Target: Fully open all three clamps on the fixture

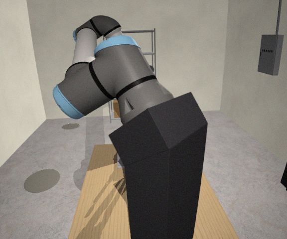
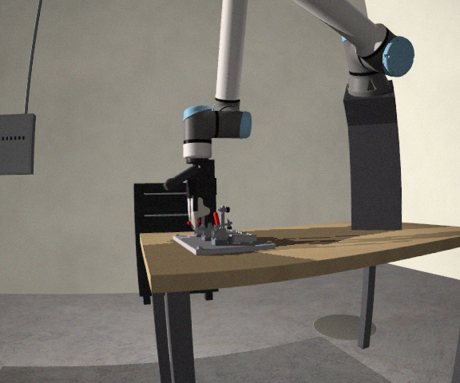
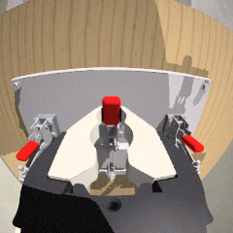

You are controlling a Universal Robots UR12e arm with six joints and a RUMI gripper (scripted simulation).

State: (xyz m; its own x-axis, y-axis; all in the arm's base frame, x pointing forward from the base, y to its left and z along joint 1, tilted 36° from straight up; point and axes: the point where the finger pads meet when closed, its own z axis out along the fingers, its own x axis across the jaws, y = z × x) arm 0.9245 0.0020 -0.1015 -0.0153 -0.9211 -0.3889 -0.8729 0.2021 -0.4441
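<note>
Cream fingers of gripper (image 3: 113, 146) narrowed onto middle clamp (image 3: 112, 160), its red handle (image 3: 111, 110) upright between them. Left clamp (image 3: 28, 150) and right clamp (image 3: 193, 143) flank it, red handles out sideways. Grey fixture plate (image 3: 73, 92) flat on wooden table (image 3: 87, 39), near far end from arm's pedestal (image 2: 372, 164).

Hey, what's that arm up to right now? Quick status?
Gripper shut on middle clamp. Side clamps untouched on fixture. Nothing blocking.
</note>
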